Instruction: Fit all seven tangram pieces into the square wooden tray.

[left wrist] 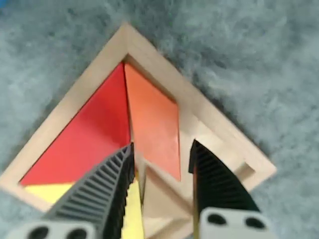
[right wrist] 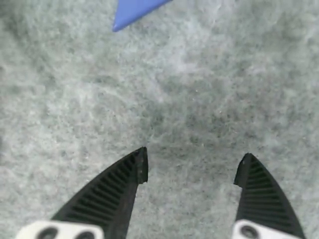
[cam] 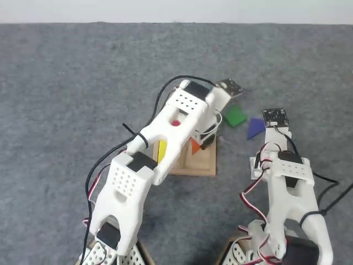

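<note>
The left gripper (left wrist: 162, 147) hangs over the tray (left wrist: 164, 77), jaws apart and empty, straddling the orange piece (left wrist: 154, 129), which lies inside the tray beside the red (left wrist: 89, 134). Blue (right wrist: 132, 12) and green (cam: 235, 116) lie outside the tray, and the right gripper (right wrist: 192, 162), also open, hovers near blue. Orange likely wants nudging flush to the rim, then a straight lift, so no finger drags it.

A: What is the surface here?

B: A grey felt mat (cam: 60, 77) — fuzzy and mottled, the same grey all over, its short fibres plain in both wrist views.

A: How far does it run?

B: To the left, right and near edges of the high view. Along the far side it ends in a straight line, and a pale strip (cam: 165, 10) — flat, whitish — lies beyond it.
</note>
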